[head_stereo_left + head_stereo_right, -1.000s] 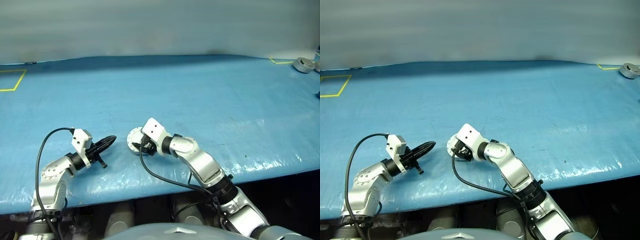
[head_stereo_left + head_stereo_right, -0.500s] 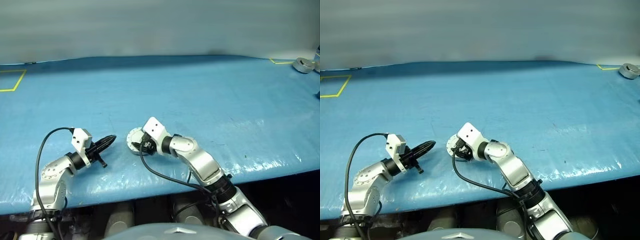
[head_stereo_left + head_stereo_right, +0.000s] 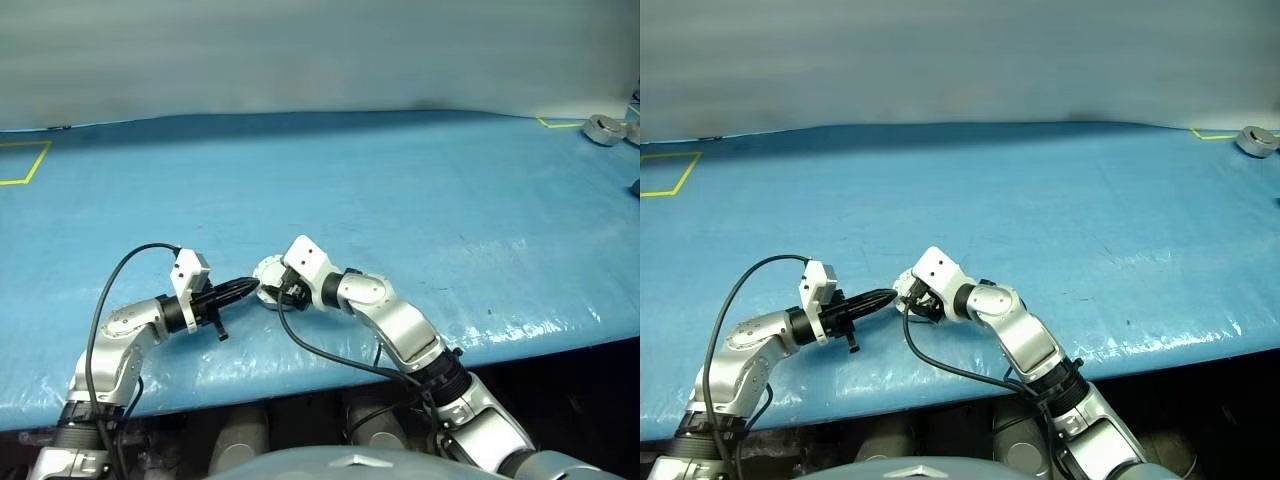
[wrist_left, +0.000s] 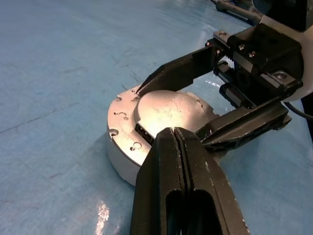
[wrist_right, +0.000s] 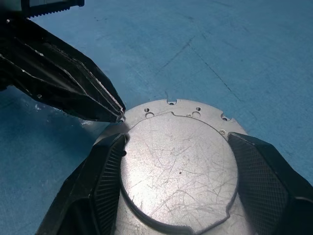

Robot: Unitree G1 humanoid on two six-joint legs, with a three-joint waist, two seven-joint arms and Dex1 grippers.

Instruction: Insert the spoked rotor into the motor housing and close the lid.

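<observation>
Your right pincer (image 5: 176,161) has its two black fingers spread wide, one on each side of the round silver-grey metal disc (image 4: 161,122) that lies flat on the blue surface (image 3: 400,180), near the front edge. The fingers sit right at the rim of the disc, but you cannot tell if they press on it. The face that points up is plain, scratched, light-grey metal with a raised round middle and small holes along the rim, so this looks like the lid side, and you cannot see what is under it. Your left pincer (image 4: 175,131) is closed tight with nothing in it. Its tip points at the disc from the left and sits at the edge of the disc. Far away, at the back right corner of the surface, is another small round silver metal part (image 3: 604,129) by a yellow tape line (image 3: 560,124).
</observation>
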